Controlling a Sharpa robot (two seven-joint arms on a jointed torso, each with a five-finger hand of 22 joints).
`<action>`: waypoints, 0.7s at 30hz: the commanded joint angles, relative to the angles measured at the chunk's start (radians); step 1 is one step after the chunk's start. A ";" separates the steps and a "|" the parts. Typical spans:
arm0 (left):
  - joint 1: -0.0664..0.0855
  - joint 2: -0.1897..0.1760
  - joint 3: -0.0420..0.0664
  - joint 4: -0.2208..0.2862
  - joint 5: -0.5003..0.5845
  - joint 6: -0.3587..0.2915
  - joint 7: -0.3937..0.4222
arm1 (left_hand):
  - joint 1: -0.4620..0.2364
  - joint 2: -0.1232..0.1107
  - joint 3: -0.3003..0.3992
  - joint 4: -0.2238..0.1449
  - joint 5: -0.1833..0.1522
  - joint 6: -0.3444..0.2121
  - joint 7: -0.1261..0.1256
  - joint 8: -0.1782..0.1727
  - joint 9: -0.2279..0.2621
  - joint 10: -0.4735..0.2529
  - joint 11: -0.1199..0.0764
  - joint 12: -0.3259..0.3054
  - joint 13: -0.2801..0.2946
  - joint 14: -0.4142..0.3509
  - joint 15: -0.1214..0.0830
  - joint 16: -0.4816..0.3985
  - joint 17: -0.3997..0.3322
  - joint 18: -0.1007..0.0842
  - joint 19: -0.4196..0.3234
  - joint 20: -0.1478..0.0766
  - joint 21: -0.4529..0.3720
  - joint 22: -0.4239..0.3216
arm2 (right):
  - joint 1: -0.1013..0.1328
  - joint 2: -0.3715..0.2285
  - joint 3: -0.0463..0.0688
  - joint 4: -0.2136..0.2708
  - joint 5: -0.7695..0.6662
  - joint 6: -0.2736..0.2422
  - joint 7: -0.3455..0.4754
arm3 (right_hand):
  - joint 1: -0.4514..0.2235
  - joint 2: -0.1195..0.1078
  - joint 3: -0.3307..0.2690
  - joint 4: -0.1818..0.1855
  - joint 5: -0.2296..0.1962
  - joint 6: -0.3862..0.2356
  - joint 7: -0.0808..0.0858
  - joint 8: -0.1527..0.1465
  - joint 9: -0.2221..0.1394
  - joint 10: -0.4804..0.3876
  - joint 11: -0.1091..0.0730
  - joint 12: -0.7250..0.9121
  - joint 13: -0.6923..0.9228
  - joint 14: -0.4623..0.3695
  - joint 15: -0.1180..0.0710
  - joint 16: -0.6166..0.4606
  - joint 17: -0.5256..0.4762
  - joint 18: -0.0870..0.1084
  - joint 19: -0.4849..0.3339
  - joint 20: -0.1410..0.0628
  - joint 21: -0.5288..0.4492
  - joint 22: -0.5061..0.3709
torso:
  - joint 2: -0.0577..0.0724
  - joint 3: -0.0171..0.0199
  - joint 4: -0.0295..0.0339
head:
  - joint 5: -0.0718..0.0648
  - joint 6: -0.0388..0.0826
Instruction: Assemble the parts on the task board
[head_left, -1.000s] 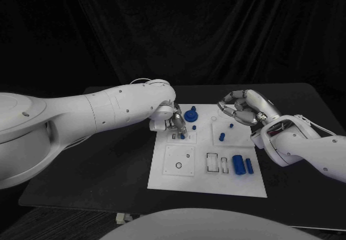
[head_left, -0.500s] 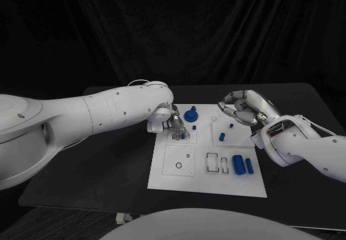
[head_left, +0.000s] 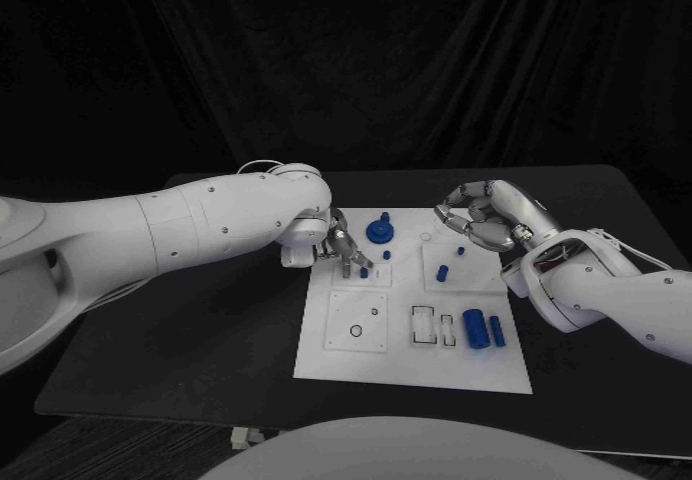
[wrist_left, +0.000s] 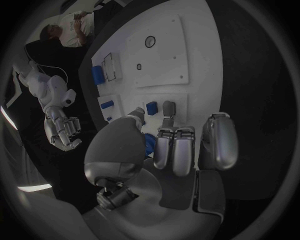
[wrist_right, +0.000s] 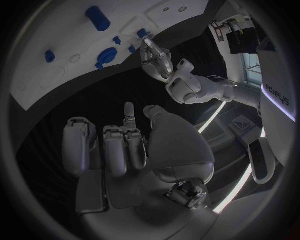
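The white task board (head_left: 418, 350) lies mid-table. My left hand (head_left: 343, 250) hovers over its far left corner. In the left wrist view the thumb tip (wrist_left: 137, 115) and one fingertip (wrist_left: 169, 109) flank a small blue part (wrist_left: 152, 108) that stands in the board, with slim gaps on both sides. The same part (head_left: 364, 271) sits just beyond the fingertips in the head view. A blue knob (head_left: 379, 231) stands beside the hand. My right hand (head_left: 483, 218) hangs above the board's far right corner, fingers curled in on nothing (wrist_right: 125, 150).
Other small blue parts (head_left: 446, 271) (head_left: 460, 251) stand in the far right block. Two blue cylinders (head_left: 475, 328) (head_left: 498, 331) lie near the right edge beside empty rectangular slots (head_left: 427, 325). The near left block (head_left: 358, 322) has two holes. Black table (head_left: 188, 340) surrounds the board.
My left arm has drawn slightly leftward and back, while its fingertips stay by the small blue part. The part and the right hand have not moved.
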 joint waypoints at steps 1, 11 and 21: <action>0.016 -0.021 0.002 0.033 -0.004 -0.067 0.012 | 0.013 0.002 -0.008 -0.001 -0.005 0.001 -0.010 0.006 0.003 0.099 -0.008 -0.004 0.256 0.104 -0.010 0.006 0.263 0.010 0.039 -0.008 0.000 0.188 | -0.002 -0.002 0.001 0.001 -0.012 0.006 -0.017 | 0.007 -0.001 0.001 0.004 -0.004 -0.007 0.002 0.007 -0.001 0.108 -0.001 0.003 0.263 0.106 -0.002 0.003 0.263 0.011 -0.007 -0.002 -0.006 0.196 | 0.000 0.0001 0.0002 | -0.002 0.000; 0.097 -0.118 0.002 0.144 -0.001 -0.056 0.117 | -0.003 0.025 -0.060 0.005 0.006 0.001 -0.014 0.034 0.017 0.096 -0.010 -0.011 0.251 0.104 -0.010 0.006 0.263 0.009 0.041 -0.009 0.006 0.191 | -0.002 -0.007 0.001 0.001 -0.013 0.008 -0.011 | 0.001 0.000 -0.001 0.005 -0.010 -0.006 0.002 0.008 -0.002 0.108 0.000 0.003 0.263 0.106 -0.001 0.003 0.263 0.011 -0.006 -0.002 -0.005 0.196 | 0.000 0.0000 0.0002 | -0.010 0.000; 0.125 -0.107 0.002 0.076 0.003 0.061 0.124 | 0.131 0.064 -0.086 -0.003 0.135 -0.018 -0.002 -0.005 -0.039 0.097 0.001 -0.008 0.253 0.104 -0.001 0.006 0.263 0.009 0.037 0.000 0.007 0.192 | -0.003 -0.005 0.001 0.001 -0.013 0.019 -0.010 | -0.002 0.000 -0.003 0.004 -0.014 -0.006 0.002 0.009 -0.002 0.108 0.000 0.003 0.263 0.106 -0.001 0.003 0.263 0.011 -0.005 -0.002 -0.004 0.197 | -0.001 0.0010 0.0006 | -0.019 0.000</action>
